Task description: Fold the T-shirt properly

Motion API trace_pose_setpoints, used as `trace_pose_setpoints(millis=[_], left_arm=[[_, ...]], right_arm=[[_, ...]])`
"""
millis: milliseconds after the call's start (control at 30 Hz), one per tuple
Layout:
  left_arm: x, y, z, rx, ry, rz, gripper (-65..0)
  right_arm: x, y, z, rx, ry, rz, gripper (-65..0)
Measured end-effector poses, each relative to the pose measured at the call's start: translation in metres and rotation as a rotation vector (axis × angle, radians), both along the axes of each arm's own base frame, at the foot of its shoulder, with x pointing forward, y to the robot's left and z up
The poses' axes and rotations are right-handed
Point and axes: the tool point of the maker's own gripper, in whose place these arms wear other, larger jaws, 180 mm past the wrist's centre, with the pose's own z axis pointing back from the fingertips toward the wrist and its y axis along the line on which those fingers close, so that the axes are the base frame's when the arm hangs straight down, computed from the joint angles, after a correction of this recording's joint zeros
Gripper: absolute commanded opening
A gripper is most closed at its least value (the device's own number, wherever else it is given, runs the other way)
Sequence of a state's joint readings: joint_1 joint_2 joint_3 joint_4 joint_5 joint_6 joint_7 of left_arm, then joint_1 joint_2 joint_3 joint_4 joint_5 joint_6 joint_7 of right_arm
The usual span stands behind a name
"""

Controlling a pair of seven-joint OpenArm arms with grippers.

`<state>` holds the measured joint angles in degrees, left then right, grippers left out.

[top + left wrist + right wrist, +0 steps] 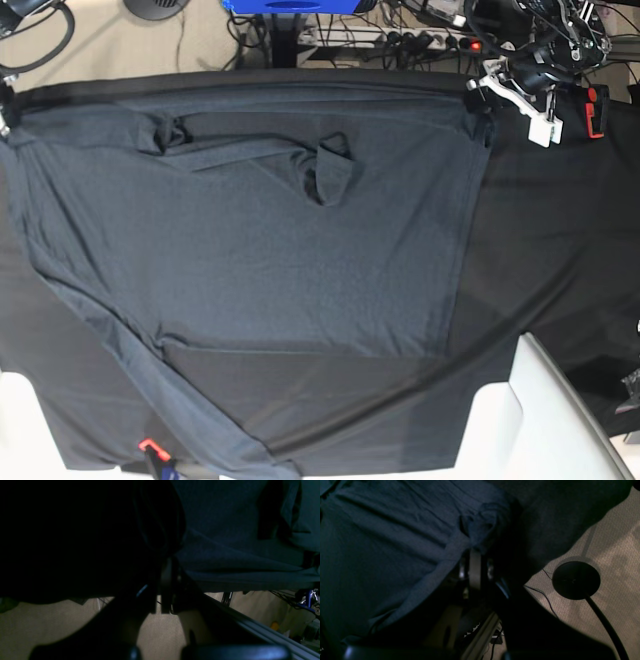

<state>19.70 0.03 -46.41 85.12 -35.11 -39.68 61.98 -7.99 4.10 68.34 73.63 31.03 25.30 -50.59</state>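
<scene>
Both end effectors, left (167, 590) and right (475, 566), pressed together pinching far T-shirt (260, 240) corners, stretched flat across the surface (560, 220), likely for folding.

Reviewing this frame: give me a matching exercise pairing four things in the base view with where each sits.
1 slate-grey knit T-shirt
2 black table covering
3 blue boxy object
4 small orange-red clip

A beyond the far edge
B spread across the middle
C near edge, base view's left
D bare on base view's right

Pairs: 1-B, 2-D, 3-A, 4-C
</scene>
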Motion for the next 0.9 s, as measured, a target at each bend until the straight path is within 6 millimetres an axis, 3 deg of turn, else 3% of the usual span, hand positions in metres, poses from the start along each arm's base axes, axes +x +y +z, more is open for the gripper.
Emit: trace_pose_setpoints(millis=[200,467,633,900], left_arm=[[0.000,0.000,0.000,0.003,0.002,-0.001,-65.0],[0.005,0.003,0.002,0.014,-0.028,0.013,-65.0],[0.000,-0.011,-0.008,-0.017,-0.007,-0.016,-65.0],[0.000,-0.012,-0.008,-0.017,-0.008,-0.019,-65.0]], right_arm=[[-0.007,0.006,-0.014,0.041,0.022,-0.018,-65.0],[-0.006,0.004,-0.015,0.049,0.027,-0.046,-65.0],[-0.005,0.002,-0.014,0.039,0.019,-0.066,-65.0],[-0.007,0.002,-0.015,0.039,0.022,-0.067,-64.7]])
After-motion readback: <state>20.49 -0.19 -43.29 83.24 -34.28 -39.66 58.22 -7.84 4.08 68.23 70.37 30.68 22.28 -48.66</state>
